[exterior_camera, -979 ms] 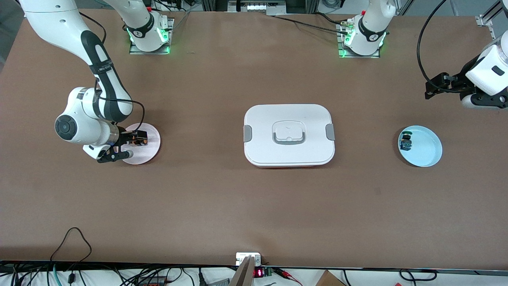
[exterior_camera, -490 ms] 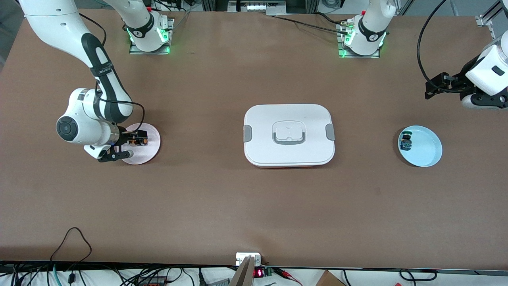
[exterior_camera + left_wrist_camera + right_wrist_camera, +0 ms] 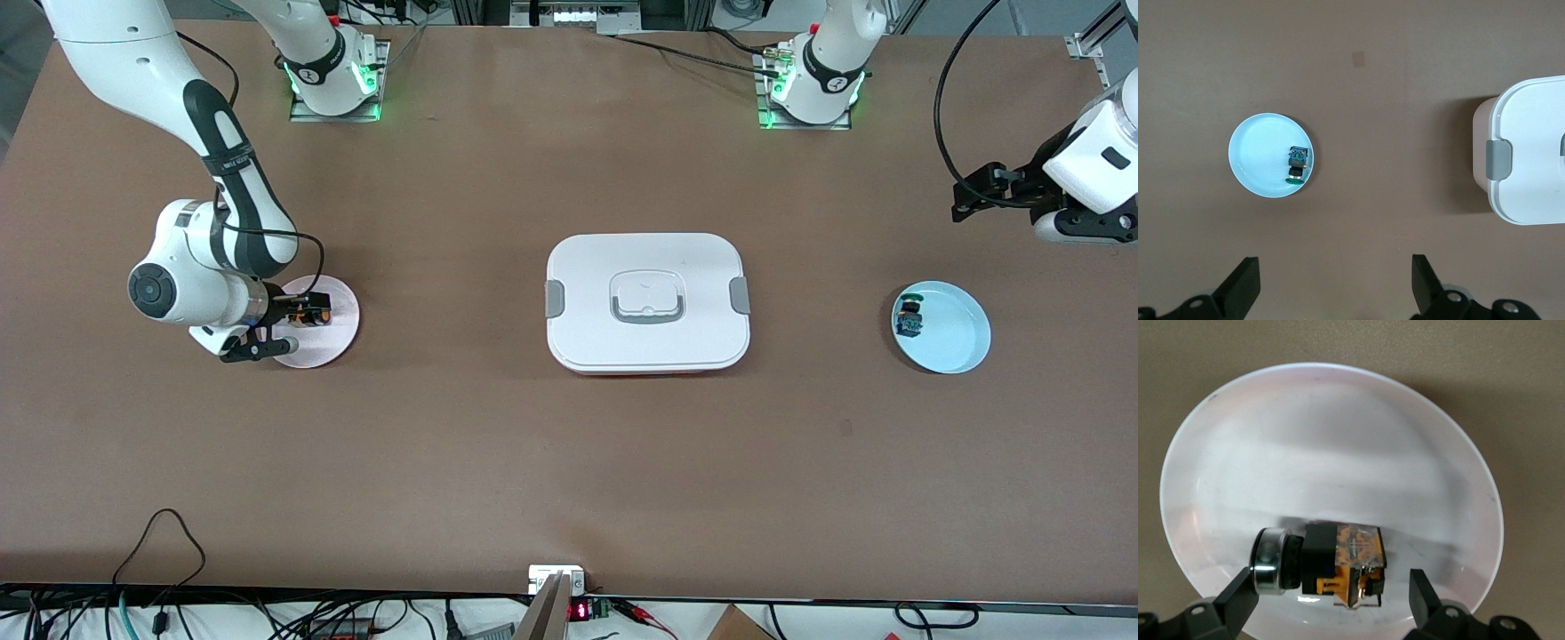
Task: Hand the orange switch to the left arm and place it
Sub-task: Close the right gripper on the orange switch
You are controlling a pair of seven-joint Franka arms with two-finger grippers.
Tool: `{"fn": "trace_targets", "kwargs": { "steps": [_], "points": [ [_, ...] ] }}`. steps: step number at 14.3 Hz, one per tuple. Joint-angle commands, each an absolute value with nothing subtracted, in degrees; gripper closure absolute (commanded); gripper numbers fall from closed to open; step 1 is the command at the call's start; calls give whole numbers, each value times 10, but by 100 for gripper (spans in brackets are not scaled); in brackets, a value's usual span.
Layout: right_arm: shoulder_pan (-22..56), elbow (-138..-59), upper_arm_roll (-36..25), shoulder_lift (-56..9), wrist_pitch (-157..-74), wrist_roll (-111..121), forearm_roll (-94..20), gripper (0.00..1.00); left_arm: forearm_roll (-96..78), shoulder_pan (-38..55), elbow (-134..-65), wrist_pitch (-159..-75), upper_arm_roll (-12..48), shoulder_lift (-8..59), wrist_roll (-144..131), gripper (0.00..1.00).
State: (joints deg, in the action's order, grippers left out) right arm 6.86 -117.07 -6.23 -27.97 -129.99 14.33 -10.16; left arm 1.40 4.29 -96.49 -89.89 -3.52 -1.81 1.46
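Observation:
The orange switch (image 3: 313,314) lies on its side on a pale pink plate (image 3: 340,302) at the right arm's end of the table. My right gripper (image 3: 298,315) is open and low over that plate. In the right wrist view the switch (image 3: 1331,563) lies between the two fingers of the right gripper (image 3: 1331,599), with a gap only on the right, on the plate (image 3: 1325,440). The white box (image 3: 647,302) stands mid-table. My left gripper (image 3: 965,200) waits, open and empty, high over the left arm's end of the table; its own view shows the same (image 3: 1336,287).
A light blue plate (image 3: 958,336) holding a green-capped switch (image 3: 909,318) sits at the left arm's end of the table. In the left wrist view the blue plate (image 3: 1258,153), green switch (image 3: 1297,165) and a corner of the box (image 3: 1531,153) show. Cables run along the table's near edge.
The right arm has shifted slightly while its gripper stays at the pink plate around the switch. The left arm has not moved.

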Motion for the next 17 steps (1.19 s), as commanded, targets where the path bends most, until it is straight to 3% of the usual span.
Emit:
{"fn": "trace_targets", "kwargs": {
  "steps": [1, 10, 11, 14, 16, 17],
  "points": [
    [67, -1174, -60, -278, -1308, 137, -112, 0, 9, 48, -947, -885, -41, -11, 20, 0],
    [68, -1169, -61, -285, -1313, 139, -156, 3, 10, 48, -948, -885, -40, -11, 21, 0],
    [68, -1170, -61, -286, -1314, 141, -156, 14, 9, 48, -948, -885, -40, -11, 20, 0],
    [69, -1170, -61, -285, -1314, 150, -147, 67, 9, 48, -948, -885, -40, -11, 21, 0],
    [68, -1170, -61, -285, -1313, 165, -147, 91, 9, 48, -948, -885, -40, -11, 20, 0],
    [68, -1169, -61, -285, -1312, 176, -147, 93, 9, 48, -948, -885, -41, -11, 20, 0]
  ]
}}
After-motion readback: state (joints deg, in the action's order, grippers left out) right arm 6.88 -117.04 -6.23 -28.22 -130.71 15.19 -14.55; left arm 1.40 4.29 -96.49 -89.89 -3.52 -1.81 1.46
